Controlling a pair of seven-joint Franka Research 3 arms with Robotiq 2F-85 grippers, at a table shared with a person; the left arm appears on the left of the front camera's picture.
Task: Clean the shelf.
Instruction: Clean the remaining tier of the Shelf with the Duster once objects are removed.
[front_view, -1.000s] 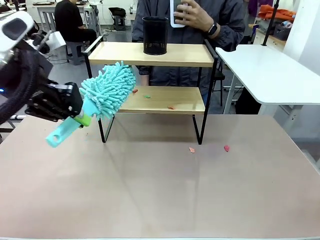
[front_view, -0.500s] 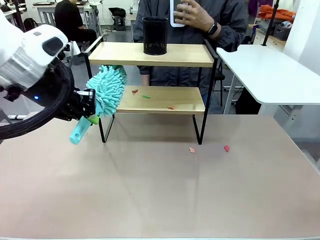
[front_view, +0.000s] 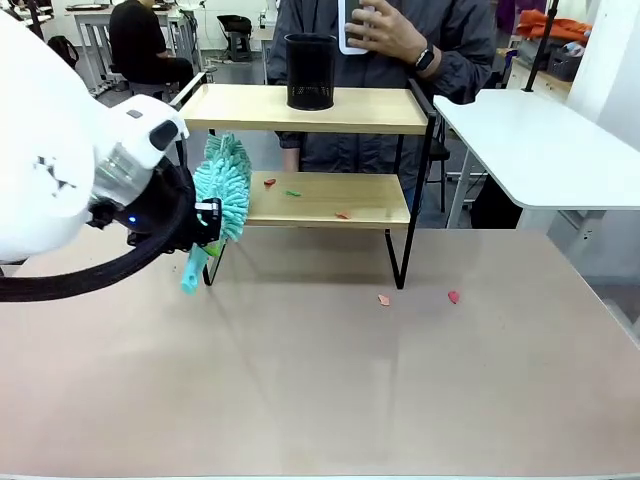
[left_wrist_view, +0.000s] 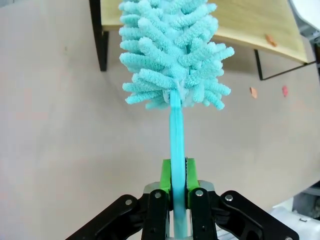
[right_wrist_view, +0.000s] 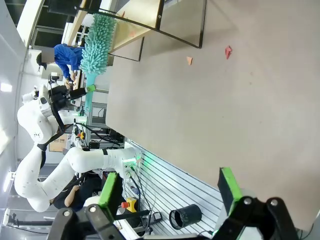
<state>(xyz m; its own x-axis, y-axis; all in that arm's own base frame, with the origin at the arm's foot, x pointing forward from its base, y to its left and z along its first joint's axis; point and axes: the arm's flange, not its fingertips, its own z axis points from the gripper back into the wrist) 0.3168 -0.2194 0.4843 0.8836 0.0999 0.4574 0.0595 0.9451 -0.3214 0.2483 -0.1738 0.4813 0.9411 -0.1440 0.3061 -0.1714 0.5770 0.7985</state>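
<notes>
Left gripper (left_wrist_view: 179, 173) pinches duster (left_wrist_view: 172, 55) handle; right gripper (right_wrist_view: 167, 187) spread. I worry head snags shelf (front_view: 360, 205) frame, shoving it, toppling cup (front_view: 310, 72).

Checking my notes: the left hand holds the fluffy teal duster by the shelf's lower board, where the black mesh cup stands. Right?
No: the front view shows the black mesh cup on the top board of the black-framed wooden shelf; rest stands.

Turquoise duster (front_view: 225, 188), shelf (front_view: 372, 200) — pale wood boards (black frame), black mesh cup (front_view: 310, 72), green-padded fingers (left_wrist_view: 165, 175)
</notes>
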